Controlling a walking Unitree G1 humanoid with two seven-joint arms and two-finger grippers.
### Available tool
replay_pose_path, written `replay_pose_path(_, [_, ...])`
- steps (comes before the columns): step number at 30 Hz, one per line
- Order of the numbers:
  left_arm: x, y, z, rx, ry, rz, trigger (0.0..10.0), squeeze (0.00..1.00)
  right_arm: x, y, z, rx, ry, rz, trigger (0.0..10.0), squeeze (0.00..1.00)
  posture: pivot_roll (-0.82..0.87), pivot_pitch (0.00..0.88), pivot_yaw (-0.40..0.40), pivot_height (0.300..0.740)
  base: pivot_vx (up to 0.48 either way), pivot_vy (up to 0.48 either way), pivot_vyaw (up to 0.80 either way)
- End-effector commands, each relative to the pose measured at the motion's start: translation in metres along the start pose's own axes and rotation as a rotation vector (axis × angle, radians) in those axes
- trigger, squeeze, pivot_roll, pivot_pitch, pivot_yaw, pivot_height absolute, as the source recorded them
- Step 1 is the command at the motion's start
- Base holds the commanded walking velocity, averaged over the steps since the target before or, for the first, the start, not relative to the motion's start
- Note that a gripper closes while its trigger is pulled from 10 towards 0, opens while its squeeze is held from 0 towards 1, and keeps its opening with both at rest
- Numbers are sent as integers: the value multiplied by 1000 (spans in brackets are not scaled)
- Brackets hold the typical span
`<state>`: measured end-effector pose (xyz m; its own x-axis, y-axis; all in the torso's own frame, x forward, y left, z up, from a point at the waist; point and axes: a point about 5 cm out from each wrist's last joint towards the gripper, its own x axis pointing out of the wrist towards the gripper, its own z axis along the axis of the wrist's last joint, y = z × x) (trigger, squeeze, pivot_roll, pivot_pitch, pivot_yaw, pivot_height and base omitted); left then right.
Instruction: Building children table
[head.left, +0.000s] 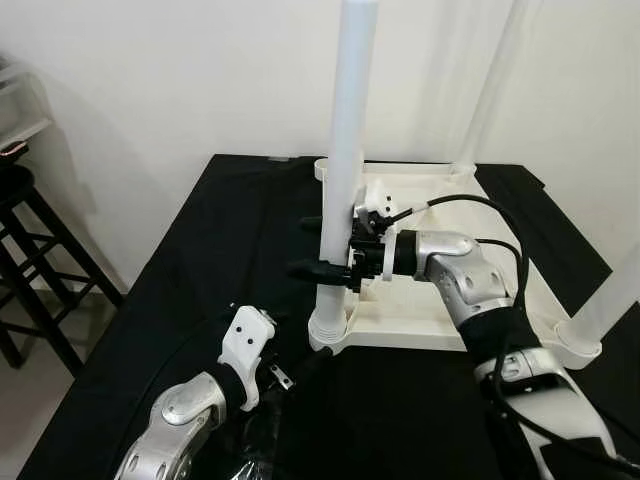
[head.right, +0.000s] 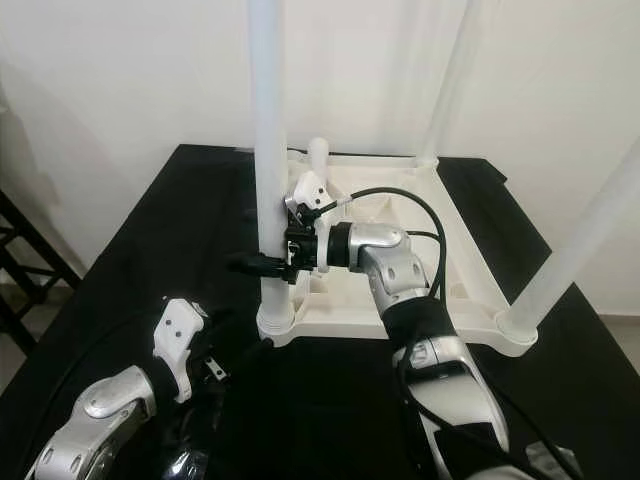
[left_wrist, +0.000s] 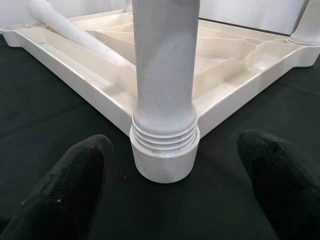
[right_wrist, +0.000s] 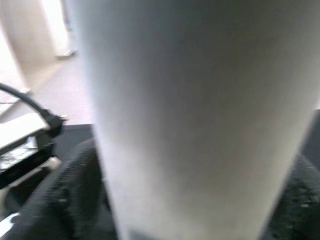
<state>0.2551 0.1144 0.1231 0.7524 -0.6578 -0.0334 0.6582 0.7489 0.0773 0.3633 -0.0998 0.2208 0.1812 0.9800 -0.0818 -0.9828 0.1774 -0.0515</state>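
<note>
Plain white wall — dark wooden stool at left.

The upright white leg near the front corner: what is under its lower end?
The leg stands in a round threaded socket at the upturned tabletop's corner. A few threads show; the leg's tip inside the socket is hidden.

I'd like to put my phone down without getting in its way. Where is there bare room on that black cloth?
The black cloth lies bare on the robot's left, between the upturned white tabletop and the cloth's edge by the stool. It is crowded at the near corner leg, gripped by the right hand, with the left hand open beside its base.
</note>
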Motion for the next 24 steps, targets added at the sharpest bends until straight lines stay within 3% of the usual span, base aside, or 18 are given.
replay_pose_path(1, [-2, -1, -4, 9, 18, -5, 10000, 0, 2, 1, 1, 21, -33, 39, 0, 0, -8, 0, -46, 740, 0, 0, 0])
replay_pose_path(9, [-4, -1, -4, 12, 19, -7, 10000, 0, 0, 1, -6, 27, -61, 61, 0, 0, -9, 1, -43, 740, 0, 0, 0])
replay_pose_path(16, [-4, -1, -3, 19, 16, -4, 10000, 0, -16, 4, -21, 27, -67, -49, 0, 0, -20, 15, -41, 740, 0, 0, 0])
replay_pose_path(17, [-4, -1, -2, 20, 15, -3, 10000, 0, -17, 7, -28, 29, -51, -126, 0, 0, -27, 19, -39, 740, 0, 0, 0])
replay_pose_path(18, [-4, -1, -2, 20, 15, -3, 10000, 0, -17, 7, -28, 29, -51, -126, 0, 0, -27, 19, -39, 740, 0, 0, 0])
replay_pose_path(19, [-5, 0, -2, 22, 17, -3, 10000, 0, -13, 13, -40, 51, -7, -247, 0, 0, -25, 20, -54, 740, 0, 0, 0])
replay_pose_path(21, [-5, 1, -2, 34, 21, -4, 10000, 0, 2, 32, -72, 204, 67, -685, 0, 0, -18, 20, -57, 740, 0, 0, 0])
replay_pose_path(23, [-5, 4, -1, 39, 22, 0, 10000, 0, 31, 72, -84, -16, 238, -690, 0, 0, -21, 32, -25, 740, 0, 0, 0])
replay_pose_path(24, [-5, 4, -1, 39, 22, 0, 10000, 0, 31, 72, -84, -16, 238, -690, 0, 0, -21, 32, -25, 740, 0, 0, 0])
